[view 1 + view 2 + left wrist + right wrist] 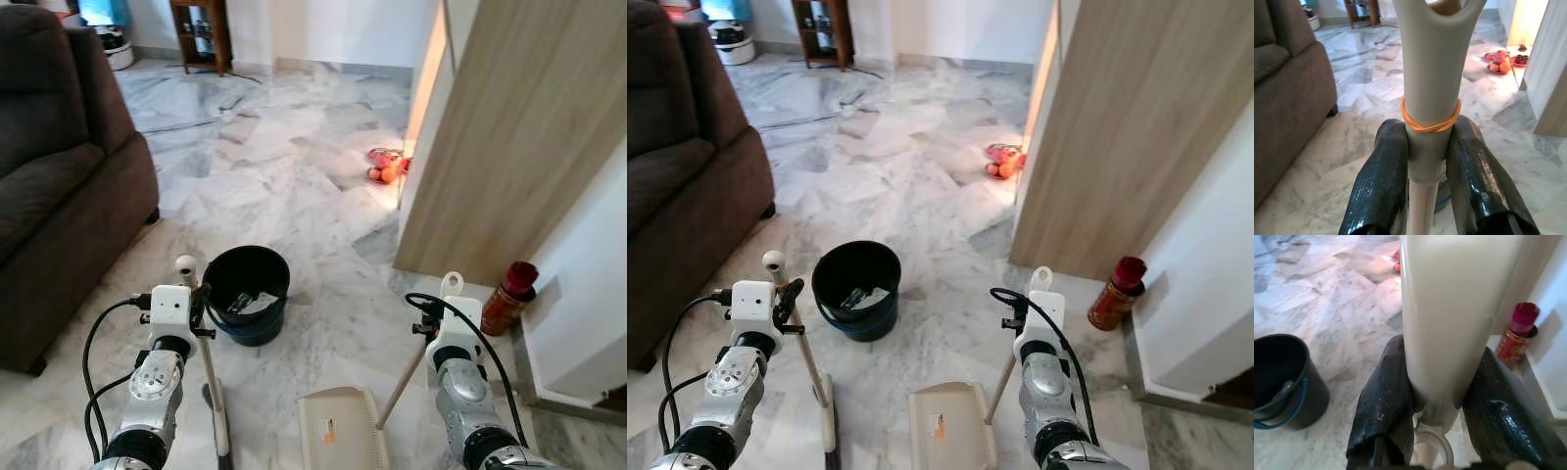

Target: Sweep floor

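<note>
My left gripper [1429, 132] is shut on the cream handle of a broom [210, 367], just below an orange rubber band [1430, 125]. The broom stands nearly upright with its head on the marble floor near my feet. In my right gripper [1440, 362], also shut, is the pale handle [404, 382] of a beige dustpan [338, 431], which rests on the floor between the arms. A black bucket [257, 328] with a blue handle stands just ahead of the broom, with crumpled paper [257, 304] inside.
A dark brown sofa [59, 186] fills the left side. A wooden panel [509, 147] and a white wall [588, 284] close the right, with a red-capped bottle [509, 297] at their foot. A red plate of oranges [385, 166] lies farther ahead, and a wooden shelf [201, 34] stands at the back.
</note>
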You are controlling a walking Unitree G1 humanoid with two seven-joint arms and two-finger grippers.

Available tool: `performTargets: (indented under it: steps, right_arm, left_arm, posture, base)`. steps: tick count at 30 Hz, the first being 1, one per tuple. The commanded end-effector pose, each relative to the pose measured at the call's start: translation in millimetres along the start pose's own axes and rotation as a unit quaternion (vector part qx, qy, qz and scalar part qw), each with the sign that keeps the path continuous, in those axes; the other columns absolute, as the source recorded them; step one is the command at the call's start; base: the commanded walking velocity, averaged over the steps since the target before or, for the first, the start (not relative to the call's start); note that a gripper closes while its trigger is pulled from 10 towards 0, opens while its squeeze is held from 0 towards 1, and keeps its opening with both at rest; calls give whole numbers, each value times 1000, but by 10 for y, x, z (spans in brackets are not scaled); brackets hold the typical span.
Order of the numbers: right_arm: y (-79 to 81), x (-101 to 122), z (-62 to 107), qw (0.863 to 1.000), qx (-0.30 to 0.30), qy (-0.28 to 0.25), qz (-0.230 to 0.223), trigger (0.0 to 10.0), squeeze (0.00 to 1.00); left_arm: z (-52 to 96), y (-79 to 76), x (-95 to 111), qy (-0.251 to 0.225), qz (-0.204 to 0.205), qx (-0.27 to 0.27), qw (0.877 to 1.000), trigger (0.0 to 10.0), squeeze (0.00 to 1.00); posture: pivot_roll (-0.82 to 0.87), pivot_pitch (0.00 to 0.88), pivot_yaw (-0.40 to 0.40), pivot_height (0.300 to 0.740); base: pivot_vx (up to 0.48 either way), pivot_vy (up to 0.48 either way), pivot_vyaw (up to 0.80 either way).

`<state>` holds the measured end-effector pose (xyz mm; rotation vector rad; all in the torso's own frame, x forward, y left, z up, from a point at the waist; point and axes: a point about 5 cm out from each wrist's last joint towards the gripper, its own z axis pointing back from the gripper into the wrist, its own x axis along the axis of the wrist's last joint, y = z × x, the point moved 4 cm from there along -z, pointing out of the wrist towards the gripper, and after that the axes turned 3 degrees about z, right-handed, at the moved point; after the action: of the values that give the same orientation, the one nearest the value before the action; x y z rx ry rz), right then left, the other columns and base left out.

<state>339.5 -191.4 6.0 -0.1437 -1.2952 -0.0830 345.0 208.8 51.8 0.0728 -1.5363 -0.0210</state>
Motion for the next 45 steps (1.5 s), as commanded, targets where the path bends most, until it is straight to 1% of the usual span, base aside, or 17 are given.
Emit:
performTargets:
  steps: [1, 8, 11, 14, 24, 36, 45]
  right_arm:
    - [-37, 70, -36, 1000, -5, -7, 5, 10000, 0]
    - [-35, 122, -65, 1000, -8, -10, 4, 10000, 0]
    - [-23, 128, -68, 1000, -6, -10, 3, 10000, 0]
    - [-17, 133, -72, 1000, -6, -10, 2, 10000, 0]
    - [-13, 133, -75, 1000, -9, -8, 1, 10000, 0]
    - [-18, 115, -68, 1000, -10, -5, 1, 10000, 0]
    - [-60, 129, -71, 1000, -13, -10, 6, 10000, 0]
  left_arm:
    - [-43, 41, 94, -17, -3, 8, 1000, 10000, 0]
    - [-54, 56, 106, -18, -5, 12, 1000, 10000, 0]
    - [-55, 57, 109, -19, -8, 12, 1000, 10000, 0]
    - [-54, 70, 113, -20, -7, 16, 1000, 10000, 0]
    - [-62, 89, 126, -21, -5, 19, 1000, 10000, 0]
    - [-63, 48, 127, -23, -2, 14, 1000, 10000, 0]
    - [-68, 4, 108, -19, 2, 11, 1000, 10000, 0]
  posture:
    - [116, 0, -1, 740]
    - [123, 0, -5, 740]
    - [127, 0, -7, 740]
    - [128, 0, -7, 740]
    - [130, 0, -5, 740]
    - [127, 0, -5, 740]
    - [101, 0, -4, 740]
  base:
    - [0, 0, -800]
    - [0, 0, -800]
    - [0, 0, -800]
    - [0, -303, -800]
    - [0, 0, -800]
    - [0, 0, -800]
    - [0, 0, -789]
